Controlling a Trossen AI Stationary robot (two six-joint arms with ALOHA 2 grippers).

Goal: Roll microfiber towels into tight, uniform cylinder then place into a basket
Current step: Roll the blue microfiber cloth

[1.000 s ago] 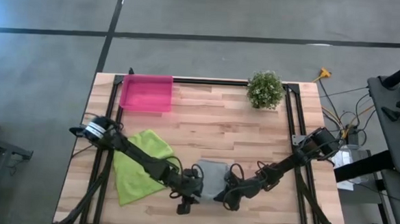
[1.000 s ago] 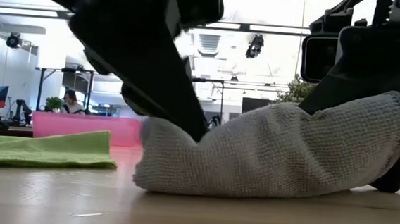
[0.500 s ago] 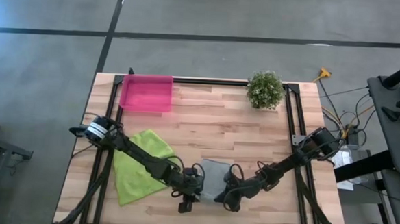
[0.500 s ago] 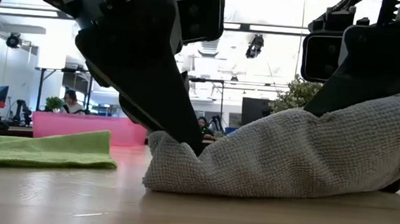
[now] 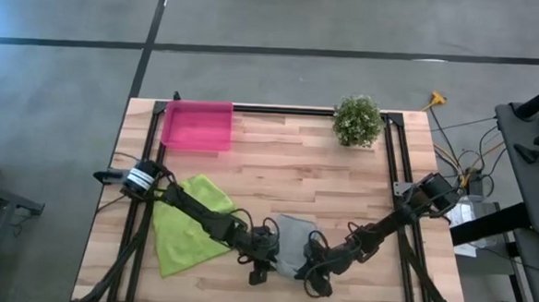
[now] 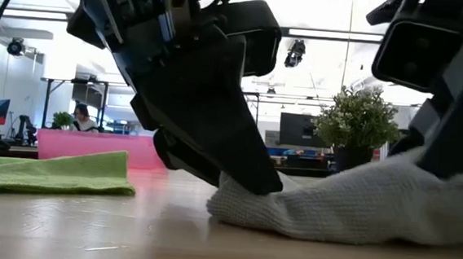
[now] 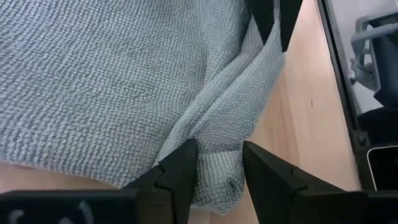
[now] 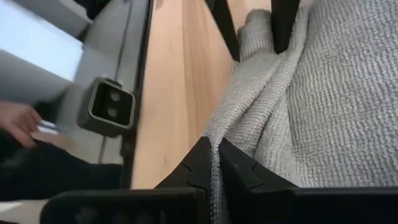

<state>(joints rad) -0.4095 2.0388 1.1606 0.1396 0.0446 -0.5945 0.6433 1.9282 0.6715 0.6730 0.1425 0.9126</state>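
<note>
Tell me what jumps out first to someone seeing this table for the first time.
Both arms meet at the table's near edge, the left gripper and right gripper each pinching an end of the bunched grey towel. To its left the lime green towel lies spread flat. At the far edge sit the bright pink basket, at the left corner, and a small potted plant.

Robotics lab or workshop: wooden table point(image 5: 277, 184) on grey concrete floor point(image 5: 285, 22), far workbenches, monitors point(image 6: 295, 127), ceiling lights, seated person point(image 6: 79, 117).
</note>
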